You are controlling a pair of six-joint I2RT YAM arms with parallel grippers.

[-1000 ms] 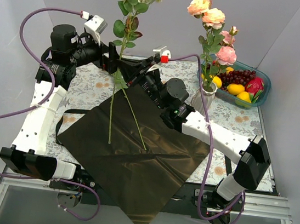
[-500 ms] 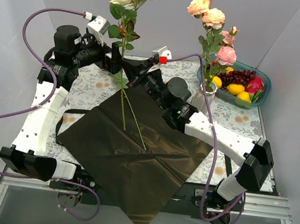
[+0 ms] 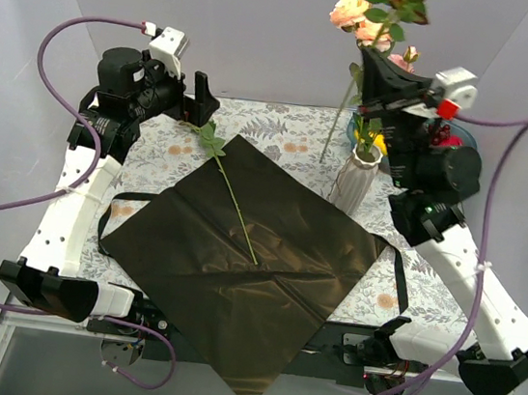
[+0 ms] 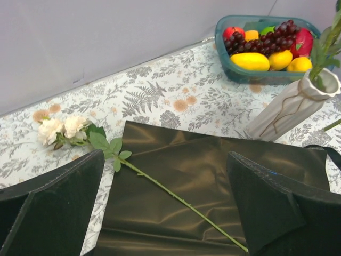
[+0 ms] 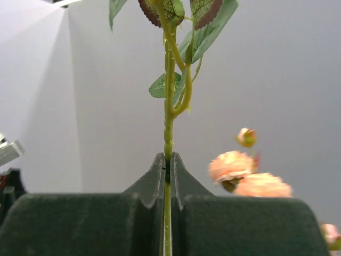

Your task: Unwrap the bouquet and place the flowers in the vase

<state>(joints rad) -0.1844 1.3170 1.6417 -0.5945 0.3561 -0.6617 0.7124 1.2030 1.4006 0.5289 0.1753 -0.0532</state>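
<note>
- Grip: the right claw [image 5: 168, 161] is pinching, jaws fully together, a leafy green-stemmed artificial rose [image 5: 168, 117], holding it high above the small white ribbed ceramic vase [image 3: 352, 180]; its bloom is out of view.
- In the overhead view the stem is leaning, its head tipping toward 1 o'clock. Its foot is hanging just beside the vase's wavy rim at 9 o'clock, not yet inside.
- To do this well, I judge, the arm should be standing the stem upright, bringing the foot over the narrow neck, then lowering straight down. A slanted entry is risking a nudge that tips the vase.
- The peach and pink roses [image 3: 352, 12] already in the vase are crowding its mouth, so the foot is best going in on the freer 9 o'clock side.
- The left claw [image 4: 165, 160] is gaping wide, holding nothing, hovering at the 10 o'clock corner of the glossy black wrapping paper [image 3: 254, 274], which is lying spread on the fern-patterned counter [image 3: 293, 128].
- A cream-white long-stemmed rose [image 4: 61, 129] is lying there, blooms on the counter, stem running across the paper toward 5 o'clock, probably the next to fetch.
- The teal plastic fruit tray [image 4: 242, 76] is sitting at 1 o'clock behind the vase, near enough for a swinging stem to catch.
</note>
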